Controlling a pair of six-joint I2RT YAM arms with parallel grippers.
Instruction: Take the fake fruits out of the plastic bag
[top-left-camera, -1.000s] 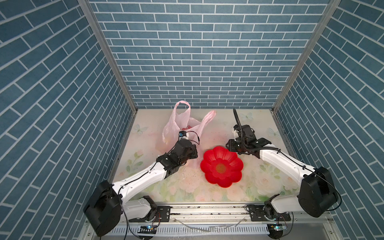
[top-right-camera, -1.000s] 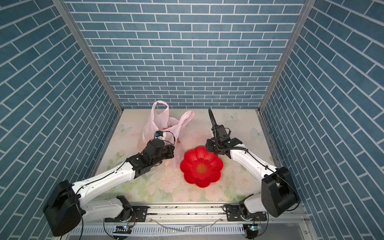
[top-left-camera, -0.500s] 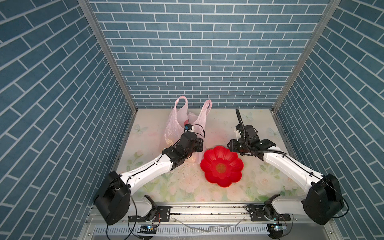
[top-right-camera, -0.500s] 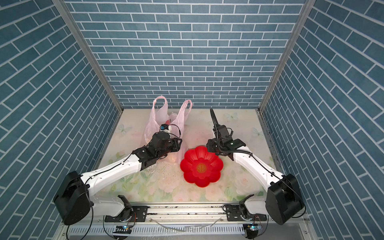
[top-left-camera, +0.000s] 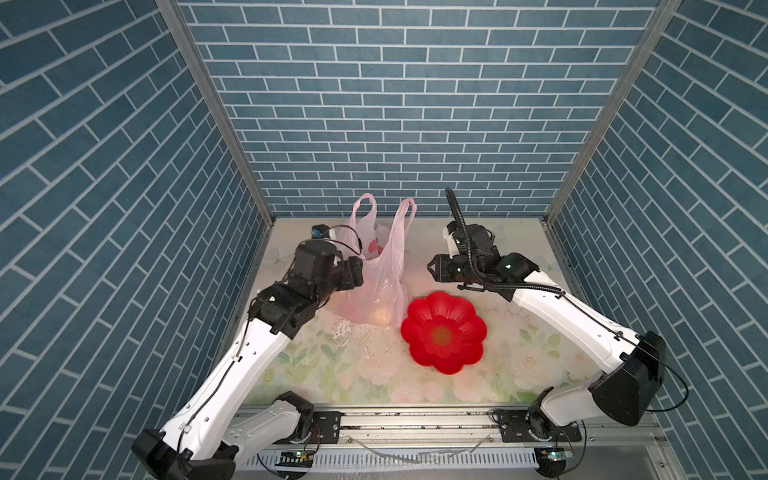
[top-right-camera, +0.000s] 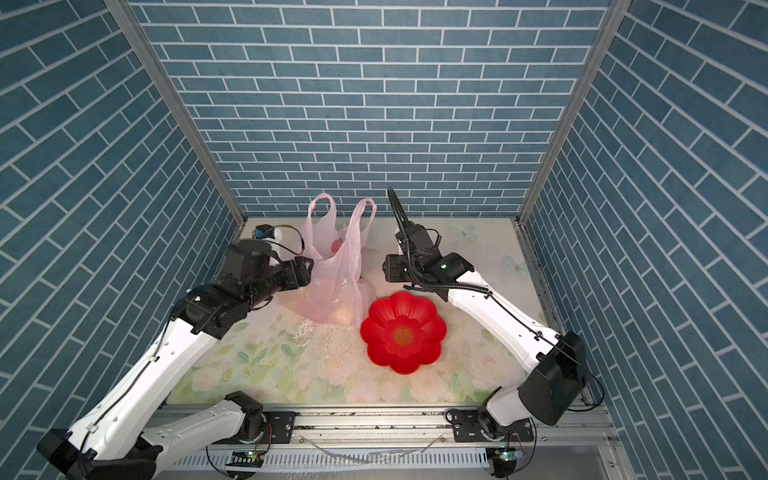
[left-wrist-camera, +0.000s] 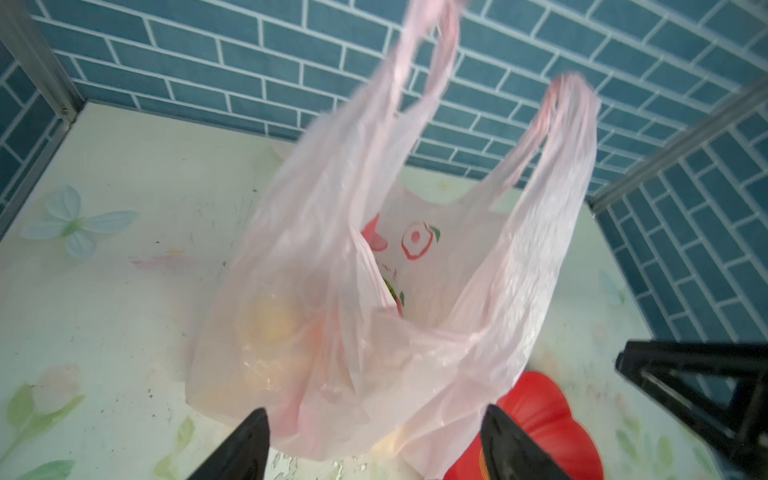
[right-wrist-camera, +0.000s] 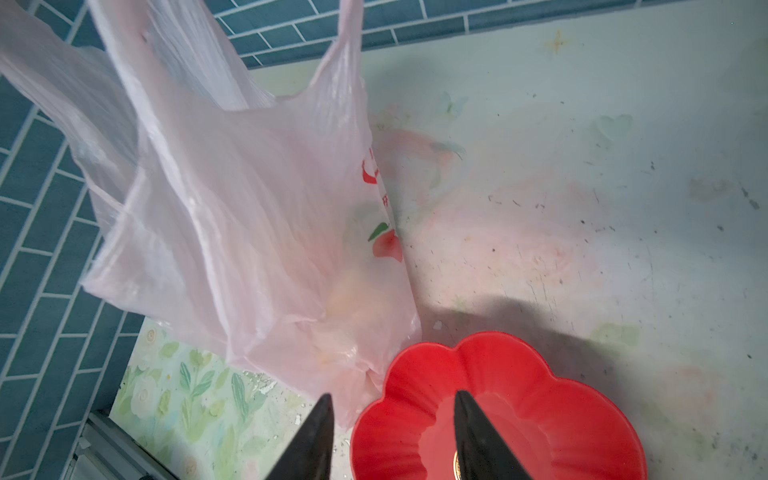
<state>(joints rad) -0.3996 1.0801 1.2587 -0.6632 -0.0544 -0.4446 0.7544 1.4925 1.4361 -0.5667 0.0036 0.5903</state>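
Note:
The pink plastic bag (top-left-camera: 380, 278) (top-right-camera: 336, 278) stands at the back middle of the table with both loop handles up. The fake fruits show only as pale yellow and orange shapes (left-wrist-camera: 270, 320) (right-wrist-camera: 353, 291) (top-left-camera: 380, 316) through its thin wall. My left gripper (top-left-camera: 357, 270) (top-right-camera: 305, 270) (left-wrist-camera: 374, 411) is open beside the bag's left side, its fingers spread wide and holding nothing. On the bag's right, my right gripper (top-left-camera: 434, 268) (top-right-camera: 386, 270) (right-wrist-camera: 393, 395) hangs open and empty over the near edge of the bag (right-wrist-camera: 249, 228) and the dish's rim.
A red flower-shaped dish (top-left-camera: 415, 320) (top-right-camera: 374, 332) (right-wrist-camera: 540, 374) (left-wrist-camera: 536, 411) sits empty just right of the bag's base. Blue brick walls enclose the table on three sides. The floral tabletop (top-left-camera: 353, 374) lies in front.
My left gripper has gone from shut to wide open and drawn back left of the bag. The bag's handles have swung upright. My right gripper has opened a little more.

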